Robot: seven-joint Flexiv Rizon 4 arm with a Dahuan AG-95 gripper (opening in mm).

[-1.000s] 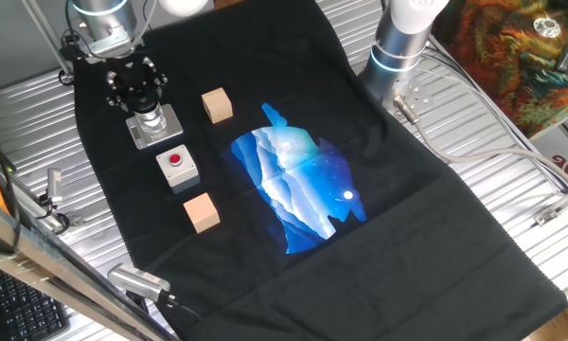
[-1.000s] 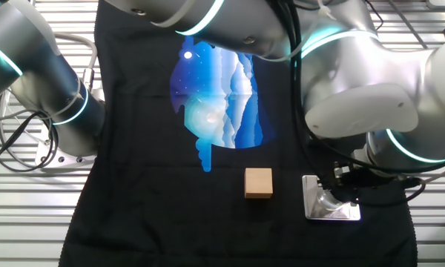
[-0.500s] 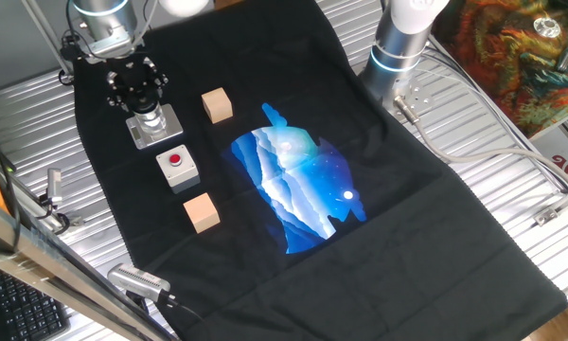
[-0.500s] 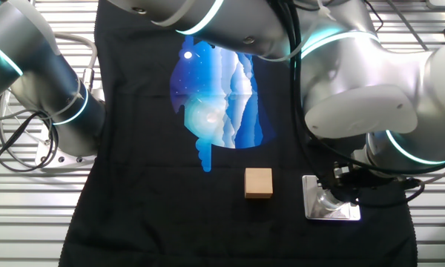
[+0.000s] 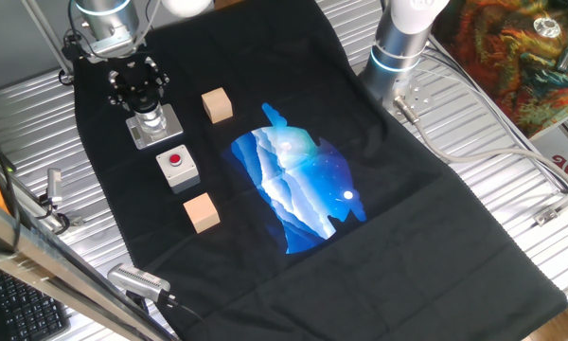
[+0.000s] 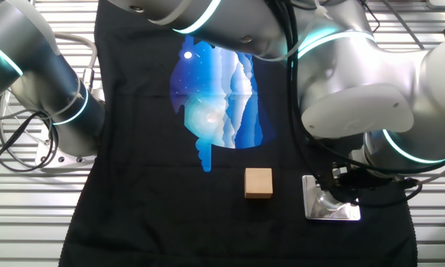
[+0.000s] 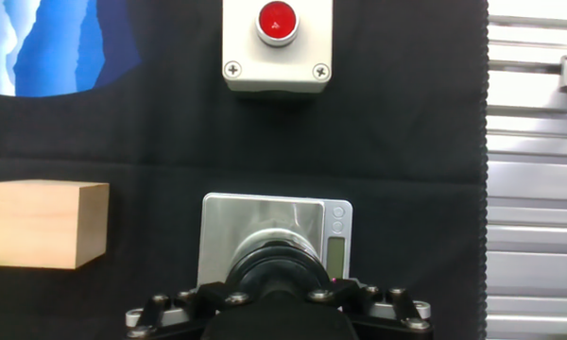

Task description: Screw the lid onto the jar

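Two wooden cubes, a grey box with a red button and a small jar share the black cloth (image 5: 435,218) on the ribbed metal counter (image 5: 511,161).

Nearest the hand camera, the hand (image 7: 276,300) fills the bottom edge, its black body bolted across the frame. Right at it sits the lid (image 7: 280,269), a round black cap, directly on top of the jar (image 5: 151,119). The fingers wrap the lid closely, yet whether they are pressing it or standing slightly off cannot be told from any view. The jar stands upright on a small digital scale, which lies flat on the cloth.

Left of the scale in the hand view, apart from it, lies one wooden cube (image 7: 49,225). Farther along, beyond the scale, is the grey box (image 7: 276,55) with the red button (image 7: 276,17) on top.

From the fixed view, the other wooden cube (image 5: 201,211) lies past the box, well apart from the jar. A blue printed picture (image 5: 298,189) covers the middle of the cloth. A second robot arm's base (image 5: 402,43) stands at the far edge.
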